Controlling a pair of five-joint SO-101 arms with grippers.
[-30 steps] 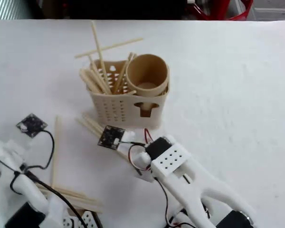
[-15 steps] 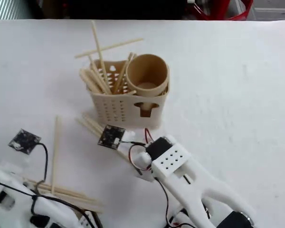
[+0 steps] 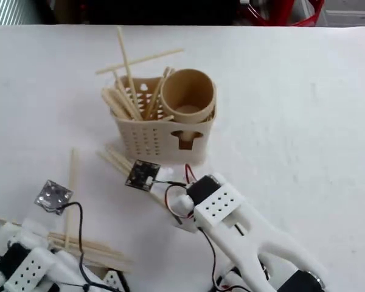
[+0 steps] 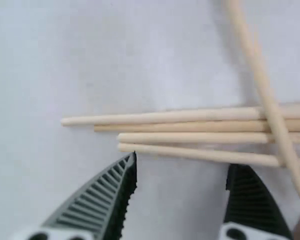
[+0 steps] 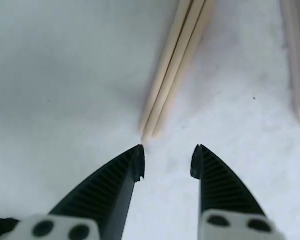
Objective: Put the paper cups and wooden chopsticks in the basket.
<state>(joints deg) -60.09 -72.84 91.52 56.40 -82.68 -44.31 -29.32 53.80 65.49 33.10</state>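
Observation:
A cream slotted basket (image 3: 147,141) stands mid-table with a paper cup (image 3: 188,95) and several wooden chopsticks (image 3: 126,91) in it. A few chopsticks (image 3: 117,160) lie just in front of the basket. In the right wrist view my right gripper (image 5: 168,157) is open, its tips just short of the ends of these chopsticks (image 5: 176,60). A bundle of chopsticks (image 3: 88,247) lies at the front left, with one more (image 3: 71,191) crossing it. My left gripper (image 4: 185,172) is open just beside that bundle (image 4: 190,132), with nothing between its fingers.
The right arm (image 3: 222,210) stretches from the front edge towards the basket. The left arm (image 3: 30,267) sits low at the front left corner. The basket's wall (image 5: 297,60) runs close beside the right gripper. White tabletop spreads open to the right.
The left arm has swung down and to the right, over the front-left chopstick bundle. The right arm and the basket have not moved.

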